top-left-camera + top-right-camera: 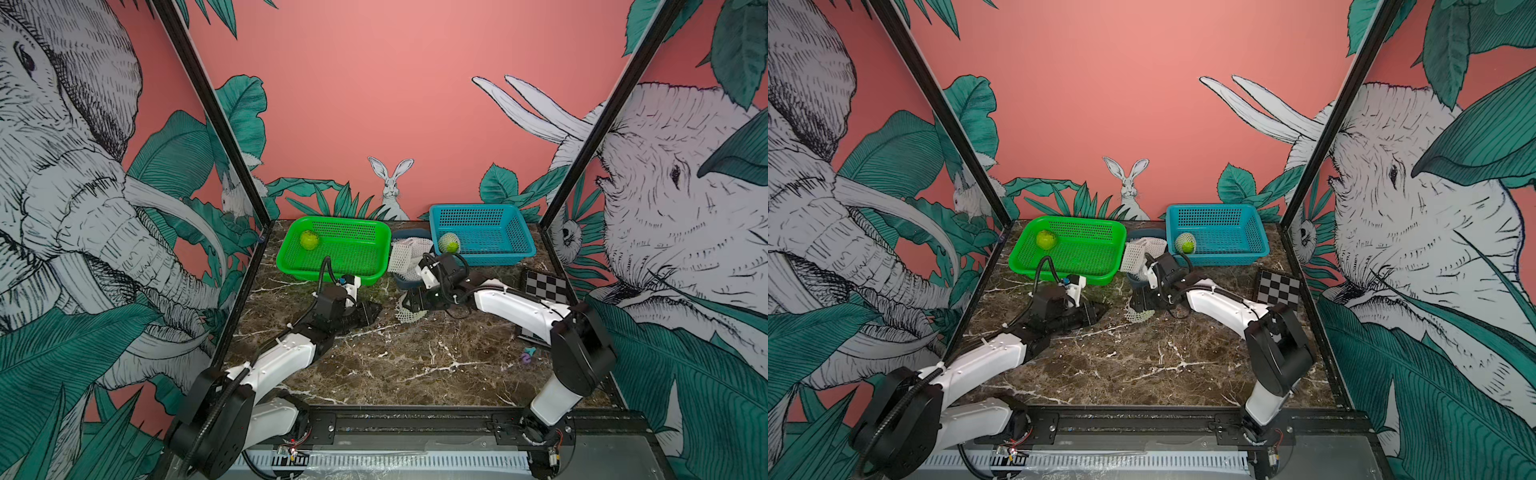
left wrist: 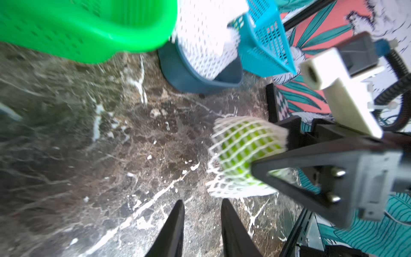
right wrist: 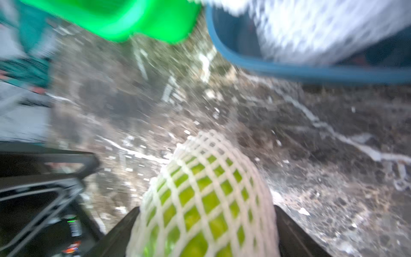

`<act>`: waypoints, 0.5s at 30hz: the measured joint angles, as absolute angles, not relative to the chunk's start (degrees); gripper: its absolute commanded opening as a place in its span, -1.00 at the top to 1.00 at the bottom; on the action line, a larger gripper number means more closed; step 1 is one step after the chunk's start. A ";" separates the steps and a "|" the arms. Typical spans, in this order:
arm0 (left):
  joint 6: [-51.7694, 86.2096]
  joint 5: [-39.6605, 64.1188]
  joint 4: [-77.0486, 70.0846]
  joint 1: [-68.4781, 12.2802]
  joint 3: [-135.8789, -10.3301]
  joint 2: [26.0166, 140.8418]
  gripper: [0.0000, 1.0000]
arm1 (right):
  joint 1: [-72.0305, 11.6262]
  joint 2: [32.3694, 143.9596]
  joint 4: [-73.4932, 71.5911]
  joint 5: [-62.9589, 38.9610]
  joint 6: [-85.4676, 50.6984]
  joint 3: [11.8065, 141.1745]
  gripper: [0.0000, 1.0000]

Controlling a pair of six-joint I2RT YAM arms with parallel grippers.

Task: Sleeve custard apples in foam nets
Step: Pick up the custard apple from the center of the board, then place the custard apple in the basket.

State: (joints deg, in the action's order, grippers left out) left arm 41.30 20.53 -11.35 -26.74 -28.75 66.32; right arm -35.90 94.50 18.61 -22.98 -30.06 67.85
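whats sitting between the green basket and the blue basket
A small grey-blue tub stuffed with white foam nets sits between the green basket and the blue basket; both top views show it.

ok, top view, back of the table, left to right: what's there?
Green basket holding a bare custard apple → grey-blue tub of foam nets → blue basket holding a netted custard apple → checkerboard.

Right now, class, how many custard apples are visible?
3: bare custard apple in the green basket; netted apple in the blue basket; third apple, netted, in the right pincer. More may be hidden.
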 measured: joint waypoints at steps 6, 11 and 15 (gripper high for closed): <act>40.27 19.62 -5.21 -24.47 -32.16 63.99 0.37 | -30.00 89.03 7.99 -37.50 -34.06 67.83 -0.68; 39.79 19.66 -2.83 -24.16 -34.74 62.50 0.28 | -27.38 85.71 -4.23 -47.68 -39.90 66.92 -0.68; 39.81 20.43 -2.48 -23.94 -36.10 62.39 0.25 | -25.96 84.47 -18.41 -54.24 -48.01 64.42 -0.68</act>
